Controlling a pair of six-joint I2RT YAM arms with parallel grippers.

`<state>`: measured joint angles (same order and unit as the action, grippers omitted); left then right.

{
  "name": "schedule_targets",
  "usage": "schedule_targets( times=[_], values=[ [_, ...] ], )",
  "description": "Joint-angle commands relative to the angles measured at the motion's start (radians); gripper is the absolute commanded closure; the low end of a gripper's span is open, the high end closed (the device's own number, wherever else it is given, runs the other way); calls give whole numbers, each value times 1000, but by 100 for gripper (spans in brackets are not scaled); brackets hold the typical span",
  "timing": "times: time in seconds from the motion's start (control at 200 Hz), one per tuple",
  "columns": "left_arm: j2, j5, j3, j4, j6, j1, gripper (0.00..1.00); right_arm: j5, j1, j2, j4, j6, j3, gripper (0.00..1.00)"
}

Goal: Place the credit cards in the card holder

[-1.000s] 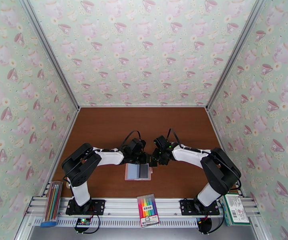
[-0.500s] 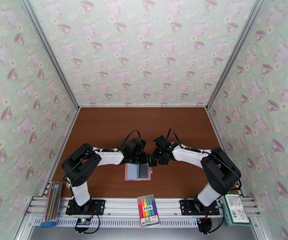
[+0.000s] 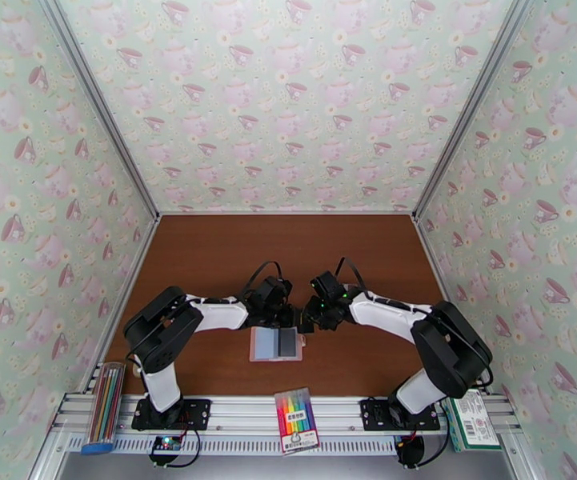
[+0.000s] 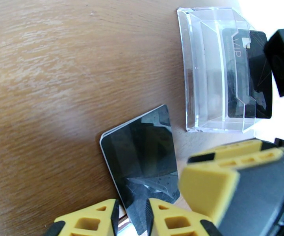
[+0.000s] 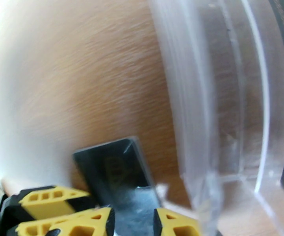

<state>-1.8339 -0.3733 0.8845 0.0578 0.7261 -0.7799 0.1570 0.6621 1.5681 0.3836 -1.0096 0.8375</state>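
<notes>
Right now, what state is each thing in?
card holder: open, lying flat.
black card: pinched in left gripper.
right gripper: fingers either side of that card, grip unclear.
clear box: holds a VIP card.

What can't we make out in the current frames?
- Top view: card holder slots too small to count cards inside.
- Left wrist: lower edge of the black card is cut off by the frame bottom at the left tool; grip unclear.
- Right wrist: clear box blurred, contents unreadable; near end of the dark card hidden behind fingers of the right tool; grip unclear.
</notes>
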Motion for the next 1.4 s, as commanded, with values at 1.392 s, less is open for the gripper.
schedule_targets(
  times=[1.392],
  values=[
    [-47, -10, 23, -7, 4, -15, 80, -70, -8, 97, -60, -14, -25, 61]
  ],
)
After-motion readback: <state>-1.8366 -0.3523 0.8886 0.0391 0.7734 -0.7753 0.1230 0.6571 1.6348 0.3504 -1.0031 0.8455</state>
